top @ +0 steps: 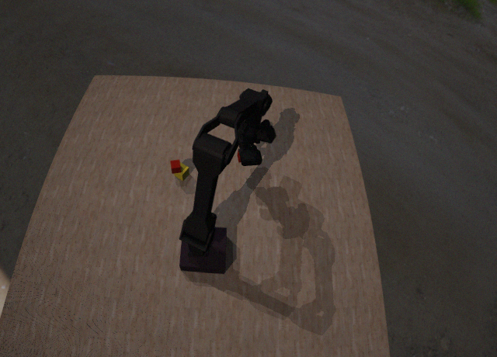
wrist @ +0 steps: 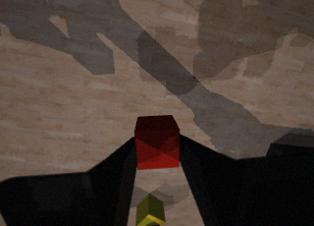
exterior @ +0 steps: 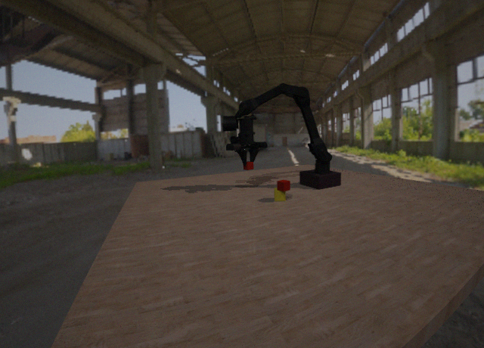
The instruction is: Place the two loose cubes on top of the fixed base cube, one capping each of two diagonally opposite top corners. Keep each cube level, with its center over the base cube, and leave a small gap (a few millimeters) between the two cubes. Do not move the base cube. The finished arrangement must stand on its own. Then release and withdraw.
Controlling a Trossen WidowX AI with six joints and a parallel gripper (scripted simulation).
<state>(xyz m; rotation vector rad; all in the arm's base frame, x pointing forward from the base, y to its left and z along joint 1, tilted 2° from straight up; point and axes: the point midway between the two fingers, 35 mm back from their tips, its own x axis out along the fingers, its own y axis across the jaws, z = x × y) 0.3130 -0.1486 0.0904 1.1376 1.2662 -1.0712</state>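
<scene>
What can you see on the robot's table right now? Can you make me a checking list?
Surface: wooden table top, crossed by arm shadows.
Job's things: yellow base cube on the table, first red cube capping one top corner; second red cube lifted above the table.
Clutter: nothing seen.
Grippers: gripper shut on the second red cube, pointing down, off to one side of the stack.
Cables: nothing seen.
Surroundings: open concrete hall, pillars, grass outside.

Wooden desk (exterior: 242, 258) with pale plank grain, dark shadows (top: 297, 240) cast across it, grey asphalt ground (top: 241, 28) around, open concrete hall with pillars (exterior: 153, 113), grass (exterior: 429, 164) outside
</scene>
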